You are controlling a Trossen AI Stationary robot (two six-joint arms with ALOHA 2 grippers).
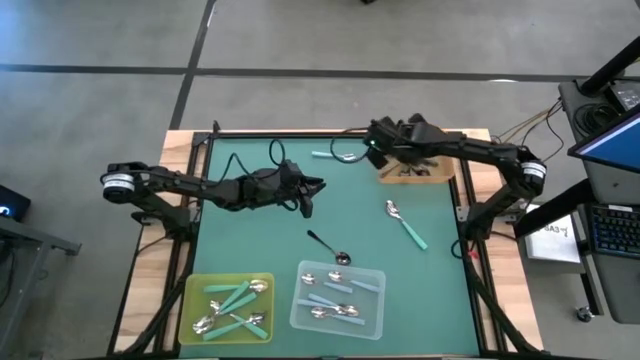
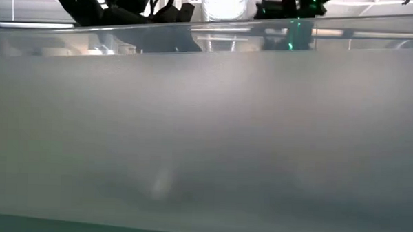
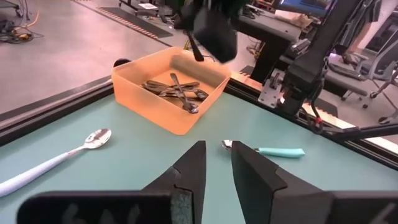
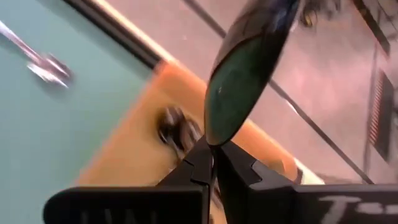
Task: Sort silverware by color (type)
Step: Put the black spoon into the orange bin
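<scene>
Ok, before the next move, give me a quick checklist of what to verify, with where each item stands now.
1. Right gripper shut on a spoon: ok.
2. That spoon above the orange tray: ok.
3. Left gripper open and empty: ok.
4. Held spoon's handle colour: cannot tell.
5. Mat free of loose spoons: not ok; black spoon, teal spoon and light blue spoon lie on it.
</scene>
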